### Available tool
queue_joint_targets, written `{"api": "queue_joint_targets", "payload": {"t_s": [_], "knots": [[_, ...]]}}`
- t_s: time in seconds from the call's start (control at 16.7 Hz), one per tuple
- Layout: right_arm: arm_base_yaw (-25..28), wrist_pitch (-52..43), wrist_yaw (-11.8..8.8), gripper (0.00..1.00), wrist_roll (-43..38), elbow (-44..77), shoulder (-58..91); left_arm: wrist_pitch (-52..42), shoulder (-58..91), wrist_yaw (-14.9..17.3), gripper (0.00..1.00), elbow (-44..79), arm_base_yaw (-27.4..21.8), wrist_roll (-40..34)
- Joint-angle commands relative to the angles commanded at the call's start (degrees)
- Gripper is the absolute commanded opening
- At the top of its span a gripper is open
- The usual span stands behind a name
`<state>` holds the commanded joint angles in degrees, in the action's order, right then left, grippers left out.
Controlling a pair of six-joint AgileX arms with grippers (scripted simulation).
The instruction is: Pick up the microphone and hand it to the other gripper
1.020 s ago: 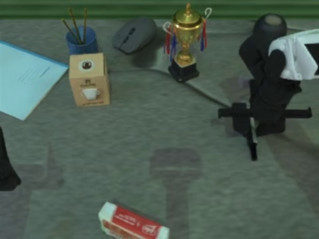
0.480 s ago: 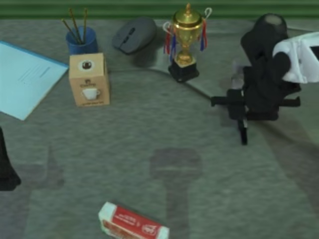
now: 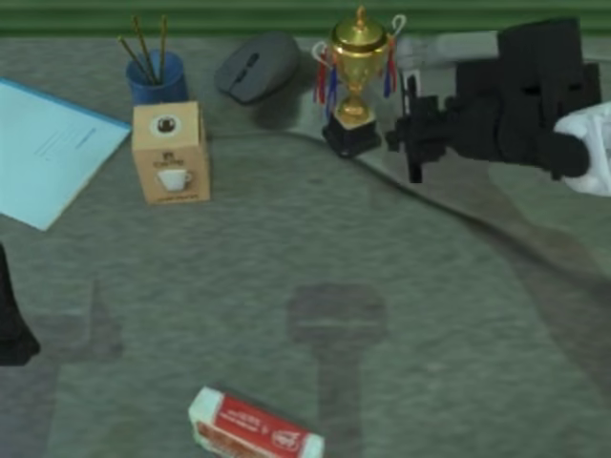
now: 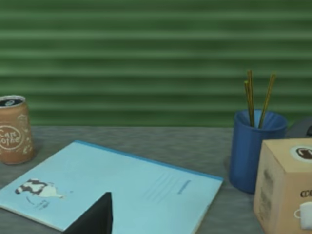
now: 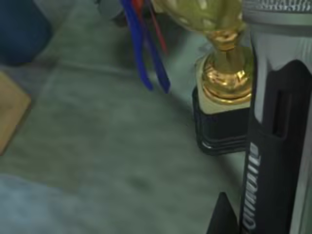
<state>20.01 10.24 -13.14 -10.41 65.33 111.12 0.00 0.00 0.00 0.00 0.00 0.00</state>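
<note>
Right arm has the mic, left arm is parked far off

The right gripper (image 3: pixel 412 129), near the table's far edge beside the gold trophy (image 3: pixel 357 72), is clamped on the slim black-handled, silver-headed microphone (image 5: pixel 273 146); its long axis runs near-to-far, well apart from the left gripper (image 3: pixel 11 329) at the left edge.

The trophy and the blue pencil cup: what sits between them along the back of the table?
In the top view, a grey computer mouse lies between the blue pencil cup and the trophy, touching neither.
</note>
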Motion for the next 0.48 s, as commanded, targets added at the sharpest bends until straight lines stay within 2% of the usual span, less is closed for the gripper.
{"api": "queue_joint_targets", "payload": {"t_s": [0.24,0.48], "knots": [[-0.2,20.3,-6.0,0.0,4.8,-6.1,-5.2,0.0,0.0,0.0,1.0,0.0,0.0,0.0],[-0.4,32.5,-10.2,0.0,8.4,-9.7,-9.9,0.0,0.0,0.0,1.0,0.0,0.0,0.0]]}}
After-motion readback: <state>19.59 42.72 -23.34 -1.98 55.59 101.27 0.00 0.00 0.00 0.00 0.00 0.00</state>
